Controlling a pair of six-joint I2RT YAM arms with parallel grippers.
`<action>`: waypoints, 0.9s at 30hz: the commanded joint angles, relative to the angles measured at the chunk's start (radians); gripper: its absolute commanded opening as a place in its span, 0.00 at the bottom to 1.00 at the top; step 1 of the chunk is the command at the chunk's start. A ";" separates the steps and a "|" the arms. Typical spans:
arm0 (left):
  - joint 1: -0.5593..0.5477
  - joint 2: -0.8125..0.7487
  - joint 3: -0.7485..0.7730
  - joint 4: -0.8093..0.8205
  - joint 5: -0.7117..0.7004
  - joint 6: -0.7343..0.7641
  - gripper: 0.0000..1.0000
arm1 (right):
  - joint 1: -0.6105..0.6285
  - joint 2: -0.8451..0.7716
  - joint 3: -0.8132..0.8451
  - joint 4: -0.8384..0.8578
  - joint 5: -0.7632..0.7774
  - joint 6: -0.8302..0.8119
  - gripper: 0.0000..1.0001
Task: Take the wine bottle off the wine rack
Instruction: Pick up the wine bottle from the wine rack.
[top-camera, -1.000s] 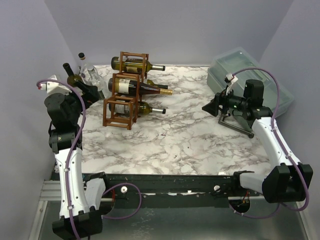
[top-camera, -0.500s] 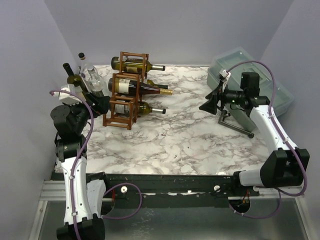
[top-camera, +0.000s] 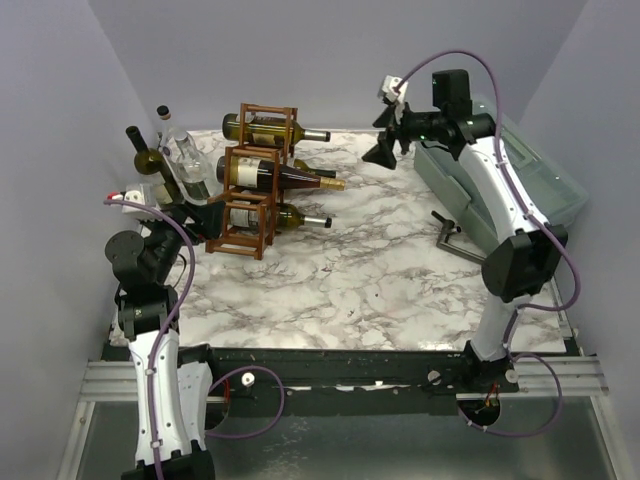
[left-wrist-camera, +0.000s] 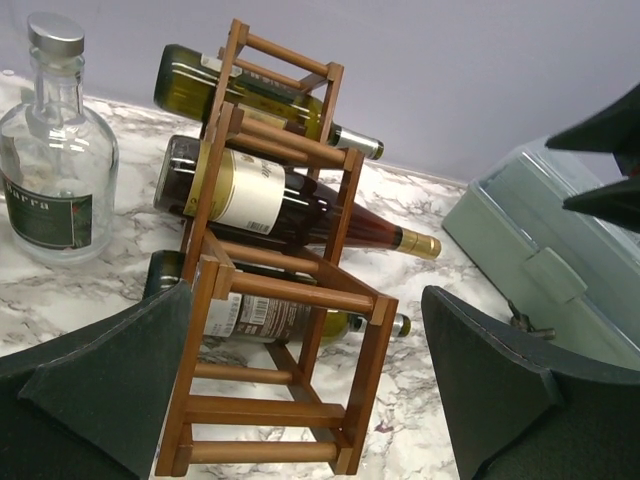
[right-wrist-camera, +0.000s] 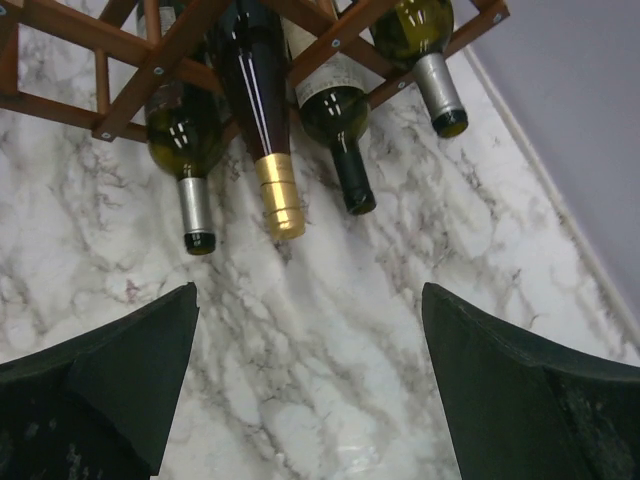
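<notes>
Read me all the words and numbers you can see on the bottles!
"arra", first letters cut off: dark label on the clear bottle.
Cream label on the middle bottle: print too blurred to read.
Barcode label on the bottom bottle: digits too small to read.

In the right wrist view the wine rack (right-wrist-camera: 150, 45) runs off the top edge, and the bottles (right-wrist-camera: 262, 100) in it show only shoulders and necks; the right arm's fingers (right-wrist-camera: 100, 390) are cut by the bottom edge; in the left wrist view the left arm's fingers (left-wrist-camera: 110, 390) are cut likewise, one hiding part of the lowest bottle (left-wrist-camera: 255, 318); the clear bottle (left-wrist-camera: 55, 160) loses its left side to the edge; the grey bin (left-wrist-camera: 540, 260) runs off right.
</notes>
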 joint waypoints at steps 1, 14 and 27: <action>0.006 -0.028 -0.031 0.026 -0.024 0.017 0.99 | 0.085 0.106 0.183 -0.102 0.093 -0.196 1.00; 0.006 -0.061 -0.043 0.023 -0.051 0.046 0.99 | 0.213 0.312 0.258 0.279 0.243 -0.230 0.99; 0.006 -0.064 -0.042 0.023 -0.041 0.041 0.99 | 0.314 0.523 0.381 0.352 0.568 -0.396 0.96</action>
